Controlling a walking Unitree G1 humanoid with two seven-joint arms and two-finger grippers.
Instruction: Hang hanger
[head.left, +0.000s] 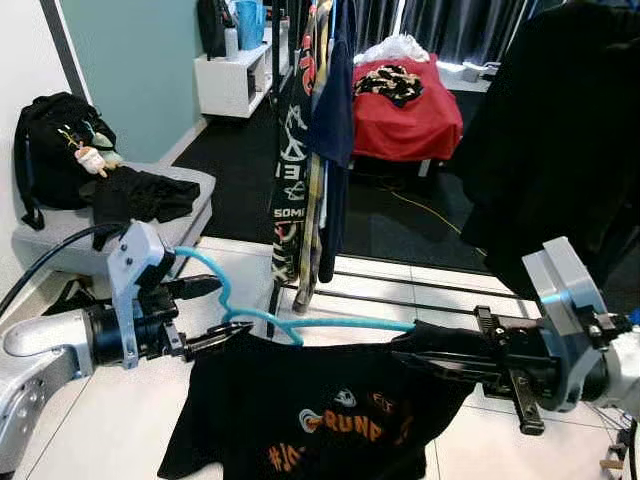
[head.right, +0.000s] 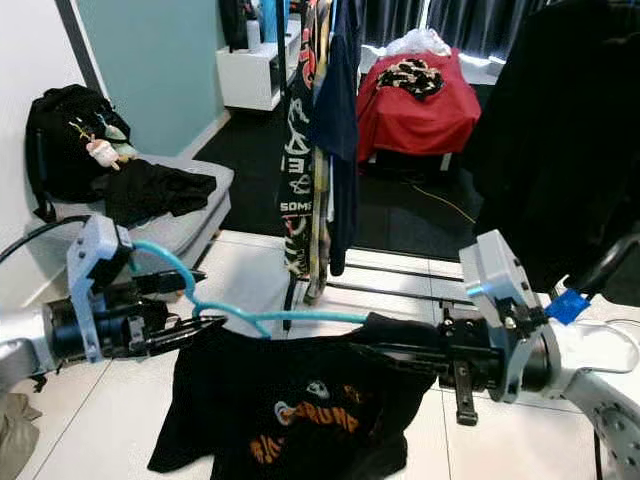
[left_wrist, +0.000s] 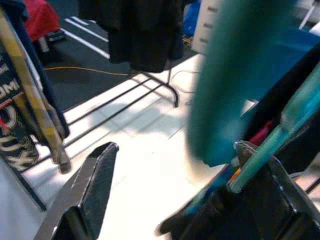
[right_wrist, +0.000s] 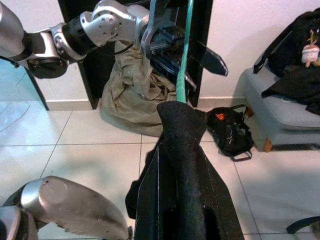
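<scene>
Between the two arms, the teal plastic hanger carrying a black printed T-shirt lies crosswise, right gripper clamped on its shoulder, left gripper spread around its hook, clothes rack ahead.

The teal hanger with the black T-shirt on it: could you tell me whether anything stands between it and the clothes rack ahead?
Nothing visible blocks it. Bare tile lies between the teal hanger and the clothes rack, and hung garments leave a wide gap between them on the rack.
</scene>
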